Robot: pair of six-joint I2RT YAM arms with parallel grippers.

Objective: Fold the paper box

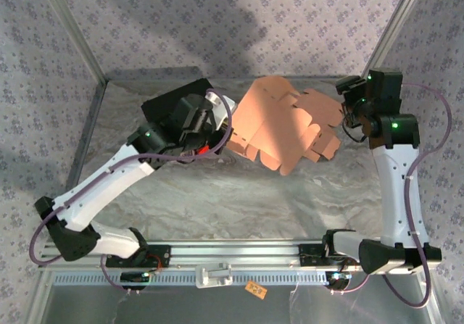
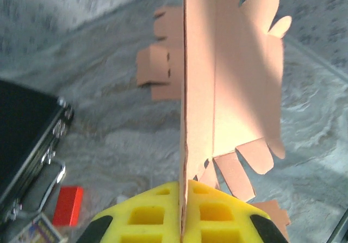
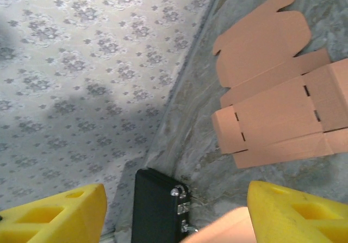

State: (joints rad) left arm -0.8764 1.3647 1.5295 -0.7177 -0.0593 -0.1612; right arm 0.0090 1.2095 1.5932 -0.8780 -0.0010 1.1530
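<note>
The paper box [image 1: 279, 125] is held up in the air above the bench [image 1: 239, 201], about midway between its left and right edges. It is a cut cardboard blank, only partly folded. The left gripper [image 1: 217, 137] has its jaws clenched on the blank's left edge. In the left wrist view the yellow pads [image 2: 152, 213] pinch a panel that stands upright, with tabbed flaps fanning out beyond it. The right gripper [image 1: 346, 110] hangs just beside the blank's right side with its jaws partly open, holding nothing. A black case [image 1: 163, 106] lies near the far left corner.

The step in hand looks like carrying the blank above the bench. The next move probably calls for the right gripper to take a flap on its side and hold the blank as the left jaws let go.
</note>
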